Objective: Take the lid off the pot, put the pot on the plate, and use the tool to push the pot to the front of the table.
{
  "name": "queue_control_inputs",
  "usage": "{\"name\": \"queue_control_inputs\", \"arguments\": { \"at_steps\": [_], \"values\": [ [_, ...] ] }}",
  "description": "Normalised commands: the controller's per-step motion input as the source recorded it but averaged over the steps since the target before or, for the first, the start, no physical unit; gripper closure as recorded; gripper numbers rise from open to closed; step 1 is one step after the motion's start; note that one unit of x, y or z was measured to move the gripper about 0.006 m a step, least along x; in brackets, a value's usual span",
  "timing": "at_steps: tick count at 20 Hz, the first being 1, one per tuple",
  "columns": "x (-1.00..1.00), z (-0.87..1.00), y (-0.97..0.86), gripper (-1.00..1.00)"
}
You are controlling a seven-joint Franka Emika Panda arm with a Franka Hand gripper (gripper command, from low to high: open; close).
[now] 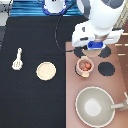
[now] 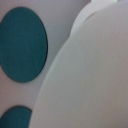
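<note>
The pale-pink pot (image 1: 85, 66) stands uncovered on the stove, its reddish-brown contents showing. My gripper (image 1: 96, 46) hovers above it, a little toward the exterior view's top right. The lid (image 2: 90, 75) fills most of the wrist view as a pale rounded disc close under the hand, lifted off the pot; the hand partly hides it in the exterior view. On the black table (image 1: 30, 30) lies the cream-yellow plate (image 1: 46, 70), left of the pot. The white slotted spatula (image 1: 17, 59) lies further left.
The pinkish-brown stove panel (image 1: 117, 85) takes up the exterior view's right side, with black burners (image 1: 106, 69) around the pot. The large grey-beige sink basin with its tap sits below the pot, at the bottom right.
</note>
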Motion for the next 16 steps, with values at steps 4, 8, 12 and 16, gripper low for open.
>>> {"name": "queue_control_inputs", "arguments": {
  "at_steps": [4, 8, 12, 16],
  "values": [
    [-1.0, -0.43, -0.12, 1.0],
    [-1.0, -0.52, -0.3, 1.0],
    [-0.99, -0.68, -0.44, 1.0],
    [-0.73, -0.74, -0.44, 1.0]
  ]
}}
